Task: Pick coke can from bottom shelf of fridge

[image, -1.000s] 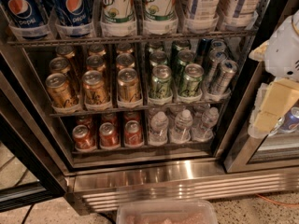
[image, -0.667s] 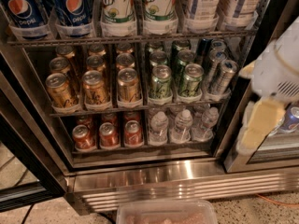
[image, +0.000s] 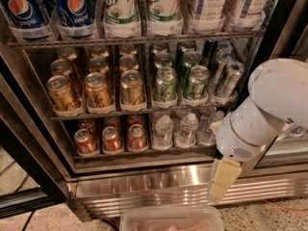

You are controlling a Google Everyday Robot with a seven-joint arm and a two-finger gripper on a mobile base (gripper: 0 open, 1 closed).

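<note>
Three red coke cans stand in front on the bottom shelf (image: 192,151) of the fridge (image: 159,184), at the left: one (image: 85,141), one (image: 111,139) and one (image: 137,136), with more red cans behind them. Small clear water bottles (image: 163,131) fill the right half of that shelf. My gripper (image: 222,179) hangs from the white arm (image: 269,105) at the lower right, in front of the fridge's base and right of the water bottles, well apart from the coke cans. It holds nothing that I can see.
Above the bottom shelf is a rack of gold cans (image: 97,90) and green cans (image: 165,84). Pepsi cans (image: 24,6) and 7UP cans (image: 120,6) stand on the top rack. A clear plastic tub (image: 171,219) sits at the bottom edge. The open fridge door (image: 19,177) is at the left.
The arm has swung left and down from the right edge, so the gripper now hangs low in front of the fridge's lower right corner. The cans have not moved.
</note>
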